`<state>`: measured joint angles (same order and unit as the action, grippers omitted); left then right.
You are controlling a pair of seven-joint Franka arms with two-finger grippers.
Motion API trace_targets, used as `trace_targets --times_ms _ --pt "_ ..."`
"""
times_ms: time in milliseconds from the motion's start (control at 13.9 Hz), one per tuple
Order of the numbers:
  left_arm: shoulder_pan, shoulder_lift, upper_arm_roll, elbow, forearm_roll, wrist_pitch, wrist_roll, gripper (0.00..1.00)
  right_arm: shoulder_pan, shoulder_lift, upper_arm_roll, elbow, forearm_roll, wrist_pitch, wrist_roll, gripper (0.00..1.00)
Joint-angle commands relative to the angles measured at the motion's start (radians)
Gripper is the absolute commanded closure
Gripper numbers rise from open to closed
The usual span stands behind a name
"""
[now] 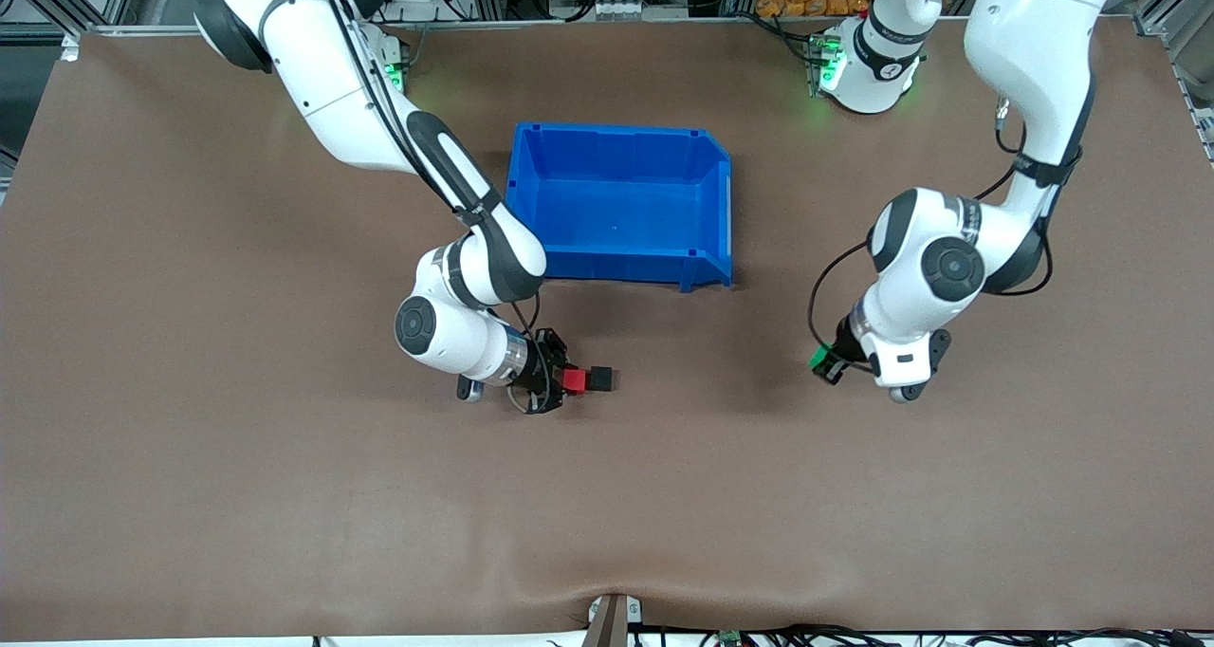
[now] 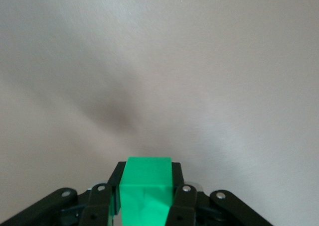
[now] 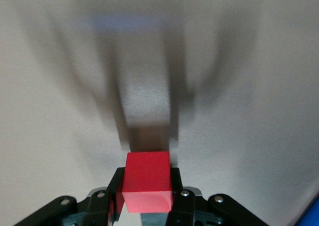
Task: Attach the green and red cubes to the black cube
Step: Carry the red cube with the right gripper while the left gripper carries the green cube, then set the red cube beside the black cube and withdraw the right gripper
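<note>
1. Right gripper (image 1: 567, 381) pinching the red cube (image 1: 573, 380), low over the table (image 1: 285, 495), nearer the front camera than the blue bin (image 1: 621, 201) and off that bin's corner toward the right arm's end.
2. Black cube (image 1: 599, 378) just beside the red cube, seemingly touching it, on the side toward the left arm's end; cannot tell whether joined yet. Mostly hidden in the right wrist view, where only a dark patch of it shows below the red cube (image 3: 148, 181).
3. Left gripper (image 1: 827, 362) clamped on the green cube (image 1: 816, 359), well apart from the black cube, over bare table, also nearer the front camera than the bin and past its other corner.
4. In the left wrist view, green cube (image 2: 146, 191) held square between the fingers (image 2: 185, 198), nothing but tabletop ahead.
5. Deciding relation: black cube's free face turned toward the left arm's end, so green cube likely to travel straight toward the right arm's end along the red-black line.
6. Right arm nearer; left arm with the gap to cross.
</note>
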<state>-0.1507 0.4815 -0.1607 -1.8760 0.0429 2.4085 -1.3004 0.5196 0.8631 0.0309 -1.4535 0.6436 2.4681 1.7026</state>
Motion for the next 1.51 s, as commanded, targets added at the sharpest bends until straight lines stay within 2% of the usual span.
trace_targets --times_ms 0,143,215,287,502,646,717,789,933,1076,1148,1435 --pt "-0.047 0.090 0.004 0.139 -0.006 -0.066 -0.167 1.00 0.017 0.007 -0.006 0.009 0.011 0.002 0.012 1.00" --pt "-0.075 0.123 0.003 0.176 -0.008 -0.066 -0.276 1.00 0.023 0.008 -0.006 0.007 0.011 0.002 0.014 1.00" --pt "-0.098 0.143 0.003 0.204 -0.008 -0.066 -0.352 1.00 0.025 0.008 -0.006 0.009 0.011 0.002 0.015 0.70" --pt "-0.116 0.170 0.003 0.242 -0.008 -0.066 -0.432 1.00 0.030 0.010 -0.008 0.009 0.005 0.003 0.022 0.01" --pt "-0.182 0.250 0.003 0.336 -0.009 -0.066 -0.661 1.00 0.002 -0.002 -0.009 0.016 -0.001 -0.011 0.005 0.00" --pt "-0.223 0.291 0.003 0.394 -0.008 -0.066 -0.771 1.00 -0.026 -0.031 -0.017 0.024 -0.037 -0.078 0.005 0.00" --pt "-0.240 0.313 0.003 0.420 -0.008 -0.066 -0.813 1.00 -0.047 -0.054 -0.038 0.028 -0.079 -0.151 0.003 0.00" --pt "-0.254 0.336 0.001 0.449 -0.015 -0.066 -0.851 1.00 -0.082 -0.088 -0.046 0.050 -0.126 -0.279 0.002 0.00" --pt "-0.280 0.379 0.003 0.504 -0.090 -0.066 -0.873 1.00 -0.136 -0.105 -0.045 0.146 -0.224 -0.534 -0.038 0.00" --pt "-0.303 0.381 0.003 0.505 -0.109 -0.072 -0.873 1.00 -0.199 -0.107 -0.046 0.258 -0.229 -0.723 -0.119 0.00" --pt "-0.314 0.382 0.003 0.506 -0.110 -0.074 -0.873 1.00 -0.238 -0.111 -0.037 0.297 -0.231 -0.774 -0.161 0.00" --pt "-0.358 0.445 0.004 0.583 -0.110 -0.074 -0.884 1.00 -0.335 -0.166 -0.065 0.332 -0.237 -0.814 -0.423 0.00"
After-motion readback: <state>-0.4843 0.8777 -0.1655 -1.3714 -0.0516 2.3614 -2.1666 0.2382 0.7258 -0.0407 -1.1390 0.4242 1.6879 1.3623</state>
